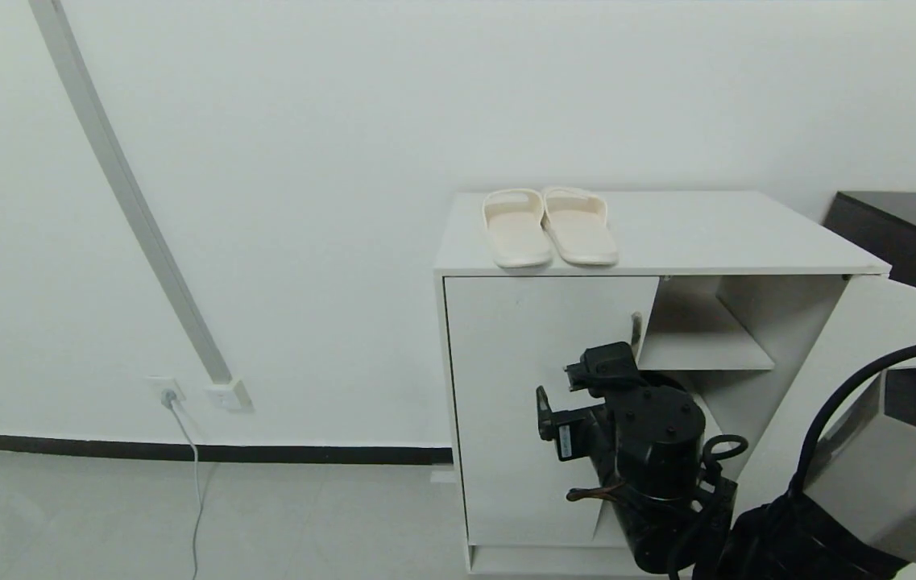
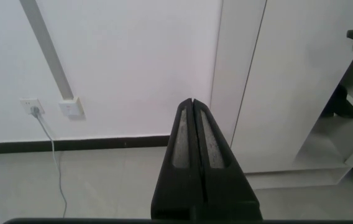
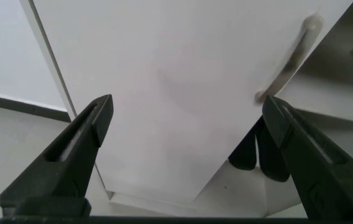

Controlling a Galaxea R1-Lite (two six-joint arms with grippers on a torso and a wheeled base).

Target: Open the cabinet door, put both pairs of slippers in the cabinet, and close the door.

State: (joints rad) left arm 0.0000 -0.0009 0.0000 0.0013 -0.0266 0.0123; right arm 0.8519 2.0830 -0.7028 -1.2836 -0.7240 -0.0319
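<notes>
A pair of cream slippers [image 1: 549,225] lies side by side on top of the white cabinet [image 1: 667,234], near its left front corner. The cabinet's left door [image 1: 522,403] is closed and its right door [image 1: 812,387] stands swung open. My right gripper [image 1: 566,391] is open and empty, close in front of the left door [image 3: 176,93], with the door's handle [image 3: 291,56] beside one finger. A dark shape [image 3: 260,152] sits low inside the cabinet; what it is I cannot tell. My left gripper [image 2: 192,102] is shut and empty, left of the cabinet above the floor.
Inside the open half is a white shelf [image 1: 699,342]. A wall socket [image 1: 163,391] with a cable and a slanted conduit [image 1: 119,177] are on the wall to the left. A dark counter [image 1: 909,225] stands to the right. The floor [image 1: 184,515] left of the cabinet is free.
</notes>
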